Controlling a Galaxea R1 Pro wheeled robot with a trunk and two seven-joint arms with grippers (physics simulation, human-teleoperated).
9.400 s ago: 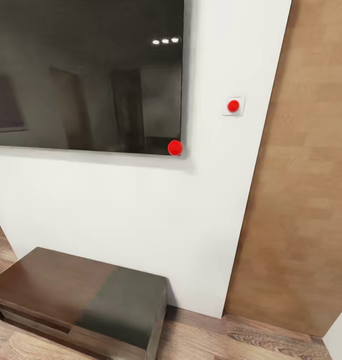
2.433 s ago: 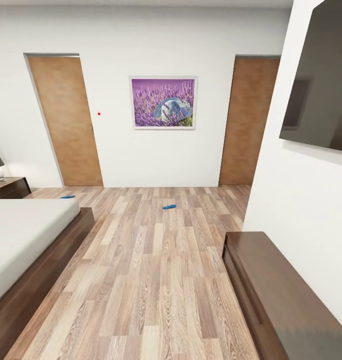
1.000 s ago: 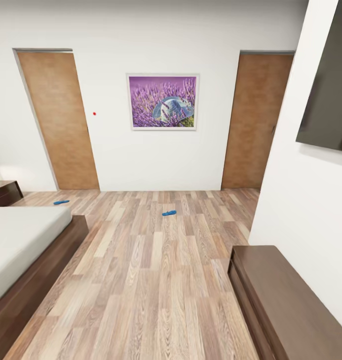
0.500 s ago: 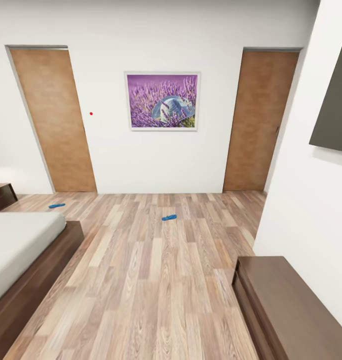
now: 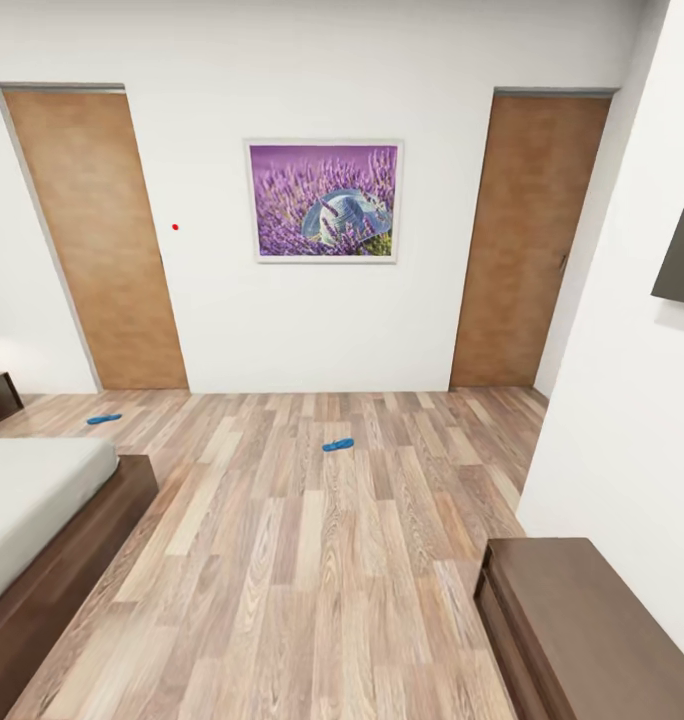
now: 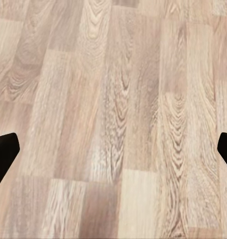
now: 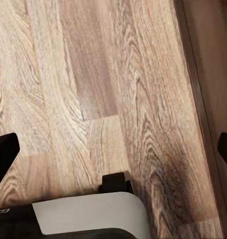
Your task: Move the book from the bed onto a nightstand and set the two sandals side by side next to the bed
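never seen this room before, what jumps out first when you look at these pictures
The framed purple lavender picture on the white far wall, hung between two plain wooden doors, draws the eye first. Next come two small bright blue sandals lying well apart on the wood-plank floor: one in the open middle, the other beyond the corner of the pale grey-white bed at left.

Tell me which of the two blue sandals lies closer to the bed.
The left sandal, on the floor just beyond the bed; the other sandal lies out in the middle of the floor, below the lavender picture.
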